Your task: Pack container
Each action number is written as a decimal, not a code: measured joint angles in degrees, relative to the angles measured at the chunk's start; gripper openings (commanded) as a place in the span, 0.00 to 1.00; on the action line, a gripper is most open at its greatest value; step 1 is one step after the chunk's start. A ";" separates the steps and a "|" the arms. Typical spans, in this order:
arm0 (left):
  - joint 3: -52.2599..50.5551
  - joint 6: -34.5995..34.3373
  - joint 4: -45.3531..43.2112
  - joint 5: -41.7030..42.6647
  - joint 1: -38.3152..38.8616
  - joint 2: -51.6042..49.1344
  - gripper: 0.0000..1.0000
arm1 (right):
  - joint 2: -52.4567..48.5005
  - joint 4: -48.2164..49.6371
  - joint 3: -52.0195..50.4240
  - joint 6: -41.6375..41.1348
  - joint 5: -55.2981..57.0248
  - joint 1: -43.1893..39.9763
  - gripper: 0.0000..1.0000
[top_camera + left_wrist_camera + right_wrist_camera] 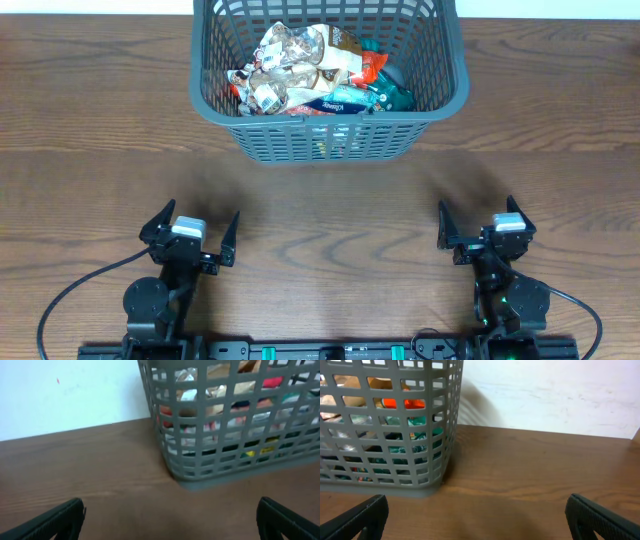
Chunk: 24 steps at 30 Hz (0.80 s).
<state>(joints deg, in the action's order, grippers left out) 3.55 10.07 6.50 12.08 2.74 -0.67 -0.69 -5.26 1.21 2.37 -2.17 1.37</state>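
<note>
- Two robot arms are idling at the near edge of a wooden table [330, 220], the left gripper [200, 222] and the right gripper [478, 212] both spreading their fingers wide and holding nothing.
- The container [300, 140] is sitting well ahead of both grippers and between their lines of reach. It is lying ahead and to the right of the left gripper and ahead and to the left of the right one.
- Snack packets [315, 70] are lying heaped inside the container, and no loose packet is showing on the table near either gripper.
- In the left wrist view, the left gripper [171, 515] is facing a corner of the container [225, 435], with bare table in between.
- In the right wrist view, the right gripper [476, 510] is facing the opposite corner [385, 425], again well apart from it.
- The packing is looking partly done, judging by the partly filled container.
- Risk is lying in any further reach forward:
  - a low approach could be catching a fingertip in the slotted wall or striking the thick rim, shoving the container along the smooth table
  - pressing into the heap could be crushing packets or tipping the top ones over the rim
</note>
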 measured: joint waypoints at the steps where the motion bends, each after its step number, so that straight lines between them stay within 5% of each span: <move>1: -0.11 -0.04 -0.39 0.00 0.00 0.02 0.99 | 0.02 -0.04 0.00 0.02 0.02 0.00 0.99; 24: -0.17 -0.87 -0.59 0.00 0.00 0.04 0.99 | 0.00 -0.02 0.00 0.00 0.02 0.00 0.99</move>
<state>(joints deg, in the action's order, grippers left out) 3.38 9.19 5.91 12.08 2.74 -0.62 -0.69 -5.28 1.21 2.37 -2.15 1.37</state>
